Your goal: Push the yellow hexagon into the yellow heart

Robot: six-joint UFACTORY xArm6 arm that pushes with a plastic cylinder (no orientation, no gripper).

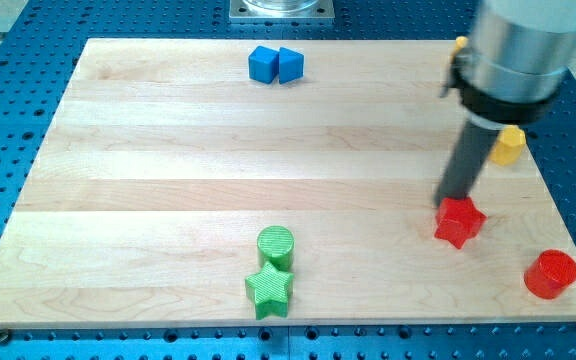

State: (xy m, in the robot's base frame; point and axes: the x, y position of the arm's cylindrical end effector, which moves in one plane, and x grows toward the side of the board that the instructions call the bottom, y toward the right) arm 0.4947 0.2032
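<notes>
A yellow block (pixel 510 146) lies near the board's right edge, partly hidden behind my rod; its shape is not clear. A sliver of a second yellow block (pixel 460 44) shows at the view's top right, mostly hidden by the arm's body, so I cannot tell which is the hexagon and which the heart. My tip (pixel 455 201) rests at the upper edge of a red star (pixel 459 222), below and left of the first yellow block.
Two blue blocks (pixel 275 65) sit touching at the top centre. A green cylinder (pixel 276 245) and a green star (pixel 269 289) sit together at the bottom centre. A red cylinder (pixel 551 273) stands at the bottom right corner of the wooden board (pixel 168 180).
</notes>
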